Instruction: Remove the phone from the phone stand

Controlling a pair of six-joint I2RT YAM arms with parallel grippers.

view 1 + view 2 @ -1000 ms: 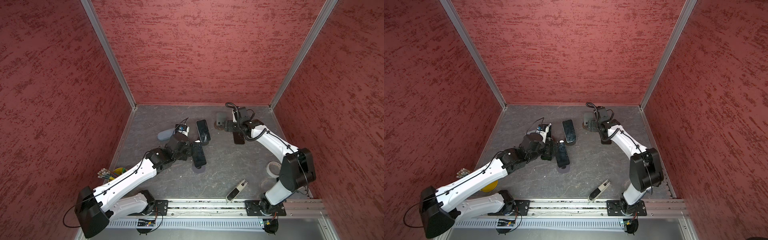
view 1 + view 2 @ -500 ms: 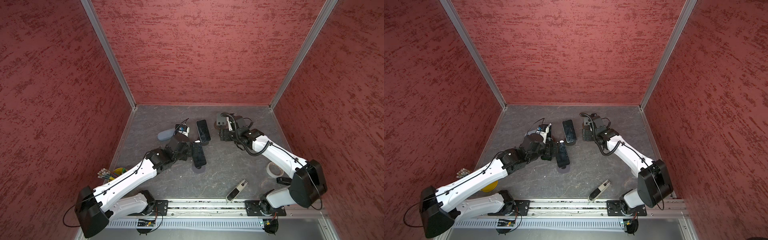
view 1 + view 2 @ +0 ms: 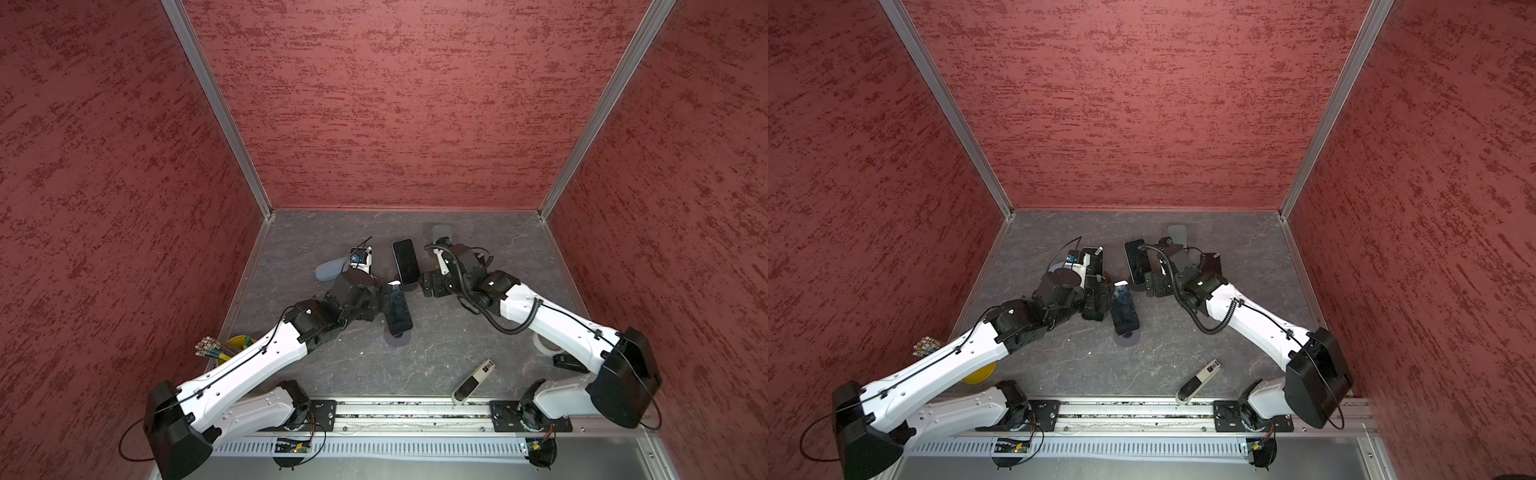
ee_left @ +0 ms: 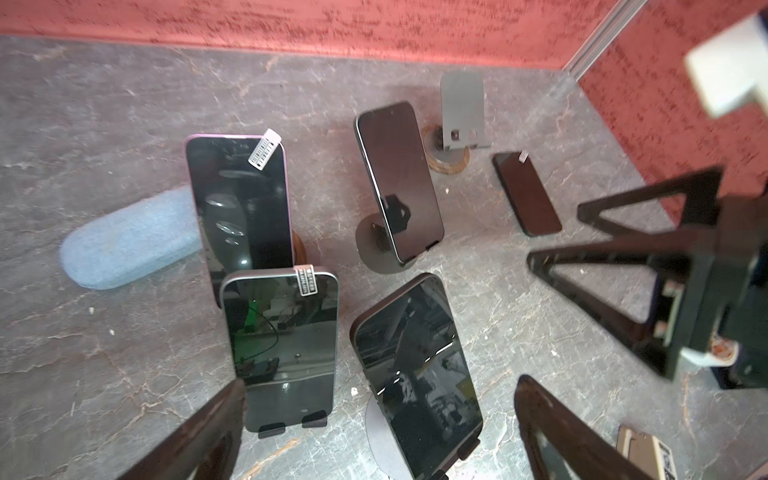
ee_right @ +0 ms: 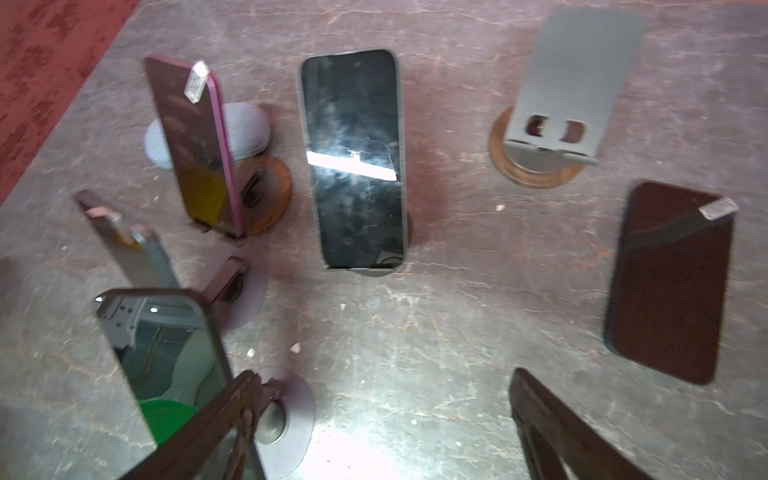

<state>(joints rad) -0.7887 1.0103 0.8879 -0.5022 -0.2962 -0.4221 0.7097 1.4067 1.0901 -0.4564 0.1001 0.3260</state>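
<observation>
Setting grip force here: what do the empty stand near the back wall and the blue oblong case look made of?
Empty stand: thin grey plate, likely metal though plastic is possible; even matte sheen, clean cut-outs. Its base ring: brown, faintly streaked, looks like wood. Blue case: fabric or felt, going by the fuzzy, dull surface and soft rounded ends.

Five dark glass-screened smartphones (image 4: 399, 183), five tilted metal phone stands (image 4: 462, 112), one pale blue oblong fabric case (image 4: 124, 241), one slim white-and-black remote (image 3: 473, 380), one yellow cup of pens (image 3: 237, 341), one white tape roll (image 3: 540, 345), two white robot arms (image 3: 257, 365)
</observation>
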